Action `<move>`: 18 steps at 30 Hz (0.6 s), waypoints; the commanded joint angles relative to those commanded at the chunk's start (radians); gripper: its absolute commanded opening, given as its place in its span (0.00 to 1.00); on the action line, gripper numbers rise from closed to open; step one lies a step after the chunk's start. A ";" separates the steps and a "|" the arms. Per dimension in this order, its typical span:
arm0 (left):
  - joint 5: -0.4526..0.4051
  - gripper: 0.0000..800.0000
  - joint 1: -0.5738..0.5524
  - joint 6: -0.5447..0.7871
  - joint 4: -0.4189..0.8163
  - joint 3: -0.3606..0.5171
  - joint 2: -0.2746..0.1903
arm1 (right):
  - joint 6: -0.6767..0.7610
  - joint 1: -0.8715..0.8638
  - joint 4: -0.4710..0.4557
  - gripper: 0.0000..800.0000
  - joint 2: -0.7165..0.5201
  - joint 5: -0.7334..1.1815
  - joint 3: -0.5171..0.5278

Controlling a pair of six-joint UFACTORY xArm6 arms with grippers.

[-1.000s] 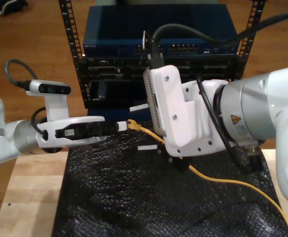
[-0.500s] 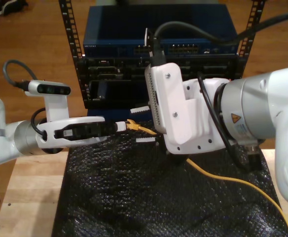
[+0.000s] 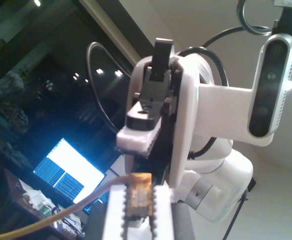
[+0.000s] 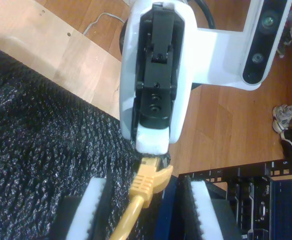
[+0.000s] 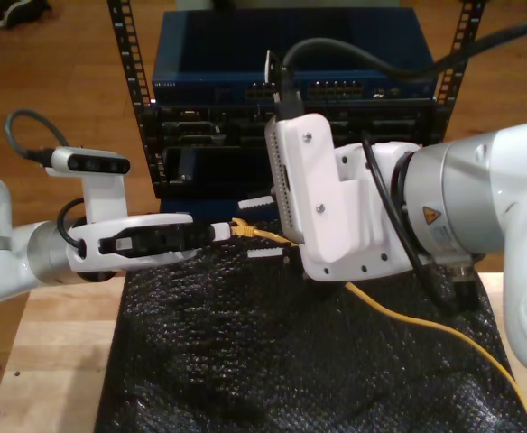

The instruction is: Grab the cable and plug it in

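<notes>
Because the plug (image 3: 137, 192) has to meet a port squarely, my first end effector (image 3: 138, 200) is clamped on it at the very tip of the cable (image 4: 138, 195), holding it in the air in front of the rack (image 5: 130, 81). My second end effector (image 4: 146, 200) faces it with its white pads (image 4: 88, 210) spread apart, one on either side of the cable just behind the yellow boot and touching neither side. I judge this to be a handover or a regrip, meant to give a better line for the push. The second wrist view shows that gap and the boot plainly. The first wrist view shows the plug pinched between serrated fingers (image 3: 115, 210). The exterior view adds the layout: the first end effector (image 5: 226, 229) comes from that view's left and the second (image 5: 262, 228) from its right, while the slack cable trails over the black mat (image 5: 245, 361) on the table (image 5: 56, 361).
</notes>
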 joint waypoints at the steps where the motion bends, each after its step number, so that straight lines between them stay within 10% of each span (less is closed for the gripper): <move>1: 0.000 0.01 0.000 0.000 0.000 0.000 0.000 | 0.000 -0.002 0.000 0.45 0.000 0.000 -0.002; 18: 0.017 0.01 0.000 0.000 -0.018 -0.003 0.003 | 0.000 0.006 0.029 0.47 -0.003 0.002 -0.003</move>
